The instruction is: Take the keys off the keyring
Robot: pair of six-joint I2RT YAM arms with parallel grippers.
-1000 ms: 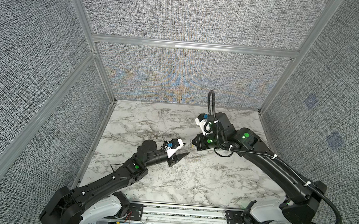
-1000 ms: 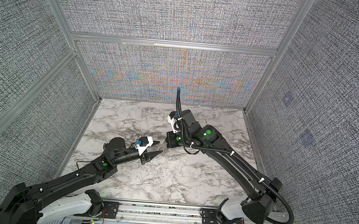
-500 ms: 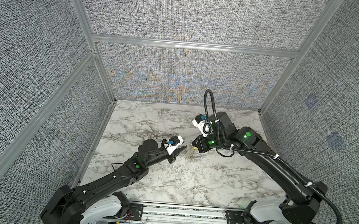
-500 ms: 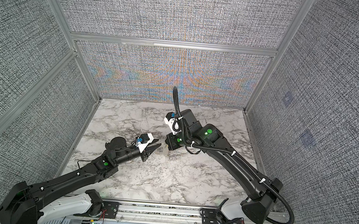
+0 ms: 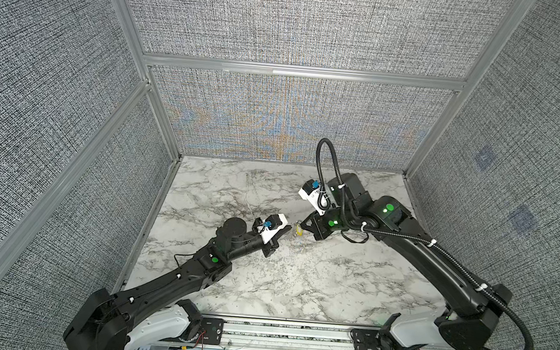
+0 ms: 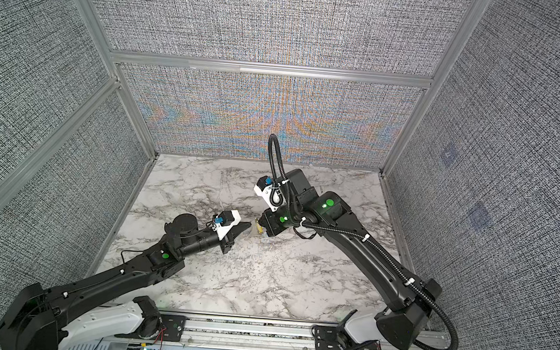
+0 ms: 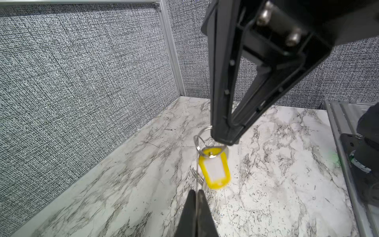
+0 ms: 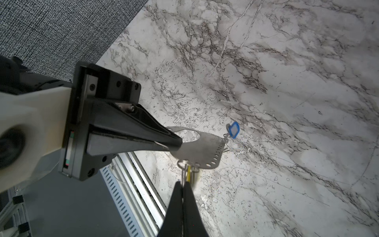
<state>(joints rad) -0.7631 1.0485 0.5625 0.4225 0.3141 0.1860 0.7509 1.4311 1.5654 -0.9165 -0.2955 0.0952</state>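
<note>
My left gripper (image 8: 176,143) is squeezed shut on the flat keyring (image 8: 205,148); my right gripper (image 8: 182,184) is pinched shut on the yellow tag's metal ring.

keyring (image 8: 203,147): flat grey metal, matt. yellow tag (image 7: 214,170) and blue tag (image 8: 233,129): glossy plastic. table (image 5: 263,284): smooth marble-look, slight sheen. walls (image 5: 300,23): rough woven cloth.

**Veined Marble Bench, Walled on Three Sides**

The bench (image 5: 297,286) fills the lower centre in both top views: a flat white slab with grey and black veins. Grey woven walls (image 5: 292,132) border its left, right and upper edges. A slotted metal rail (image 5: 293,334) runs along its lower edge.
</note>
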